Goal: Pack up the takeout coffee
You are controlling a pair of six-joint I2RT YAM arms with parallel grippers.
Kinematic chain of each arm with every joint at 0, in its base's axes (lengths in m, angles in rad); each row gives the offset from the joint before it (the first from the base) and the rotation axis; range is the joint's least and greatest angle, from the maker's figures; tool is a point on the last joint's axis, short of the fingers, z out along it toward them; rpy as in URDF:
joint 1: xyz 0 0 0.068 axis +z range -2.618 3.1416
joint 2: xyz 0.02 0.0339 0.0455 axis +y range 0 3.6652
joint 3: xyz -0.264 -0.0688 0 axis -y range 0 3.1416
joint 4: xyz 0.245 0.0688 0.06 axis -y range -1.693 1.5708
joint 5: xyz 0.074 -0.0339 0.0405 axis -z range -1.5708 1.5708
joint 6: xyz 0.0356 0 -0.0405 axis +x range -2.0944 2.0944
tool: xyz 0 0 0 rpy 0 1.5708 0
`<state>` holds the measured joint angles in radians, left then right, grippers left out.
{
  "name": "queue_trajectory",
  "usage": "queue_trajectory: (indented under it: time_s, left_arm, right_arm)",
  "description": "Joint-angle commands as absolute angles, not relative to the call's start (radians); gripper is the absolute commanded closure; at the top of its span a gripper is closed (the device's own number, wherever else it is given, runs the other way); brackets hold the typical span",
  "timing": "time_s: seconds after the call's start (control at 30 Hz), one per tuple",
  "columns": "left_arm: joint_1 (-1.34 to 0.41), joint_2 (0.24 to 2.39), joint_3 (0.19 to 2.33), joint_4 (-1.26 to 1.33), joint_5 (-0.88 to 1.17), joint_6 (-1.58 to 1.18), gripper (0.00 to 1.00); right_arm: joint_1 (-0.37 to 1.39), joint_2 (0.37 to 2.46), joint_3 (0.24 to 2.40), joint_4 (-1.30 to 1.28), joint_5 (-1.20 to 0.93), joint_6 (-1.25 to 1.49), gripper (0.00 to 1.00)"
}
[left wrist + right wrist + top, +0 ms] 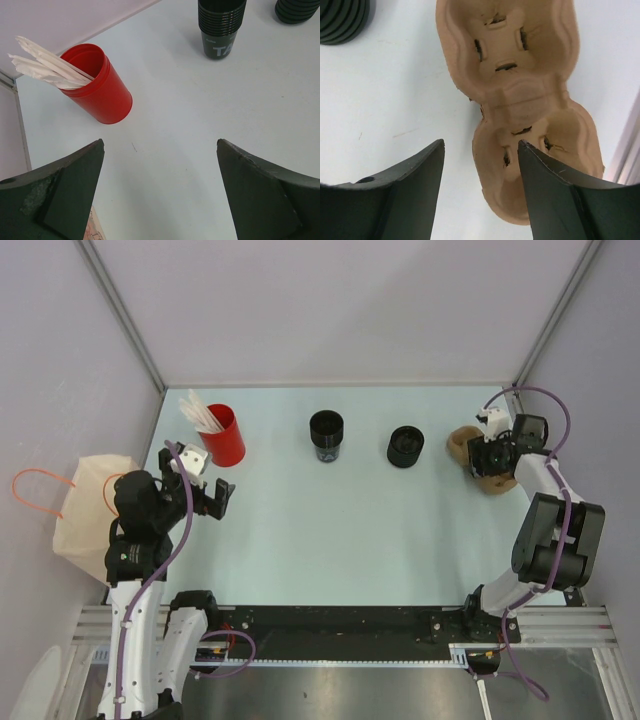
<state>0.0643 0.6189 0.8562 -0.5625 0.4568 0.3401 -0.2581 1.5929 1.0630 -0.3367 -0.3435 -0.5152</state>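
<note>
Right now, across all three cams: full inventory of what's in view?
takeout coffee cups: one nested stack, black, table back centre
squat round pieces: one stack, black, right of those cups
red cup: 1, red, back left
sticks: several, white, in red cup
cup carrier: 1, tan, far right, two wells seen, both empty
bag: 1, beige, orange handles, off table's left edge
table: 1, pale
left gripper: open, near red cup
right gripper: open, above carrier

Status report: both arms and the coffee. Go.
Left gripper open, empty, near red cup. Right gripper open above cardboard carrier. Coffee cup stack upright, mid-table, untouched. Nothing between it and left gripper.
</note>
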Motion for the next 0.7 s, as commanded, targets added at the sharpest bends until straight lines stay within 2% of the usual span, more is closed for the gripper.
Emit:
queue_trajectory:
  time_s: [0.0,0.37,0.53,0.67]
  left_arm:
    - [0.072,0.615,0.854,-0.535,0.477,0.327,0.01]
    - [0.077,0.611,0.851,-0.534,0.480,0.325,0.01]
    - [0.077,0.611,0.850,-0.532,0.479,0.325,0.00]
    - [0.078,0.609,0.848,-0.532,0.482,0.325,0.01]
  right_arm:
    - [-0.282,1.513,1.115,-0.279,-0.319,-0.430,0.35]
    - [-0.273,1.562,1.206,-0.320,-0.218,-0.186,0.39]
    - [-0.250,1.568,1.221,-0.342,-0.204,-0.126,0.42]
    - [-0.227,1.600,1.224,-0.365,-0.184,-0.152,0.40]
